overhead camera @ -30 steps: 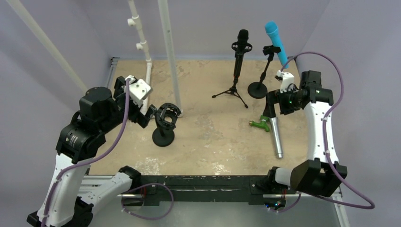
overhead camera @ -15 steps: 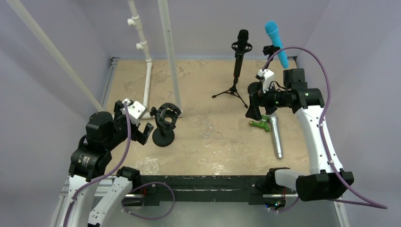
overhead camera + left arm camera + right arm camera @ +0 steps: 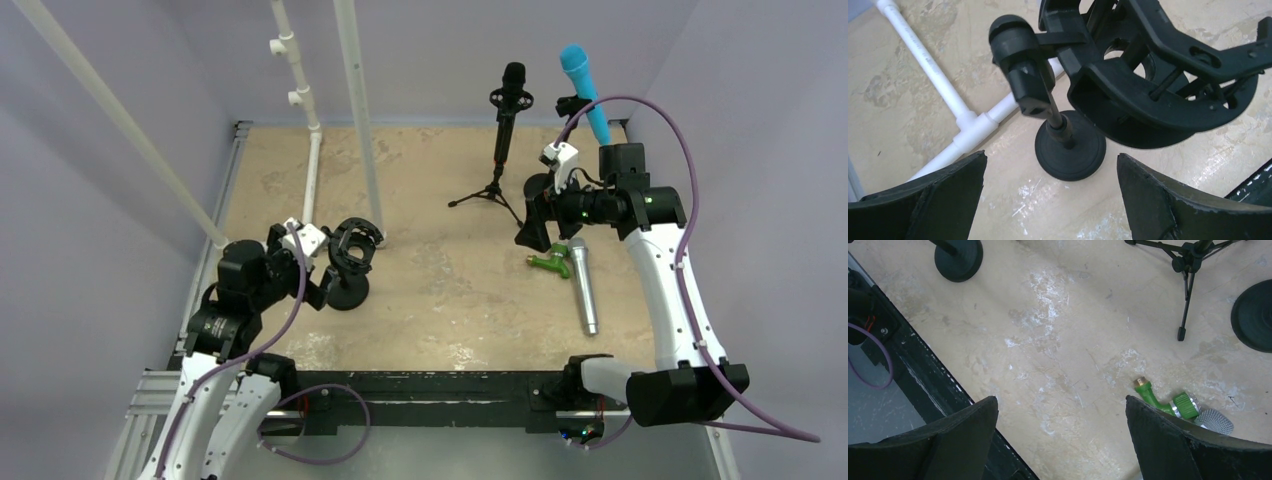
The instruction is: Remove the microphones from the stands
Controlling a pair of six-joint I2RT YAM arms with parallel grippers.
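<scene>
Left arm came down toward the black stand, right arm rose a little, left tool [image 3: 1052,165] and right tool [image 3: 1062,405] gaping empty; silver metal microphone [image 3: 582,290] lies freed; a left grasp seems next.

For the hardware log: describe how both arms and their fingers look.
The left arm and right arm both have white links joined by chunky black joint housings. A purple cable loops loosely along each, left and right. Each wrist carries a small white camera block. The fingers are matte black, broad and tapering, with rough edges, left and right.
</scene>
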